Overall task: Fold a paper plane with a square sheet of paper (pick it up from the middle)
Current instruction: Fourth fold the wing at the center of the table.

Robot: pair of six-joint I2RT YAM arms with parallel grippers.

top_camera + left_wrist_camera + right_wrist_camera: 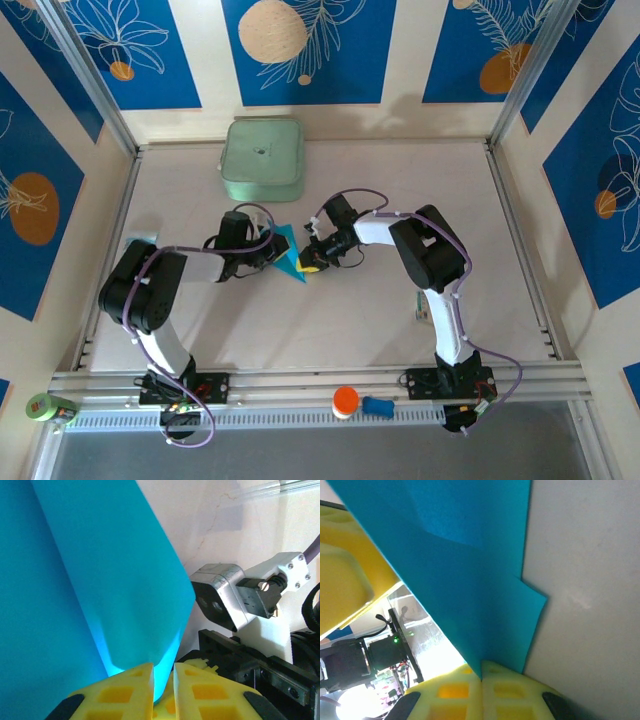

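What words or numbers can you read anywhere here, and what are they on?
No words or numbers can be read.
The pale green box has a small dark mark on its lid, too small to read.
The blue paper is plain, no writing.
The wall panels show leaves and circles, no letters.

This is a robotics lab test cell rather than a home or shop. A pale green rounded-square plastic box (262, 158) sits on a bare beige tabletop (400, 180) fenced by silver aluminium frame posts (93, 85). Behind the box and to both sides of it stand blue printed wall panels with white leaf outlines and orange discs (308, 45). Well in front of the box, a slotted aluminium rail (300, 383) carries the bolted bases of two black-and-white robot arms (150, 292), which trail purple cables (352, 194). A small green roll (45, 407) lies far front-left of the box.
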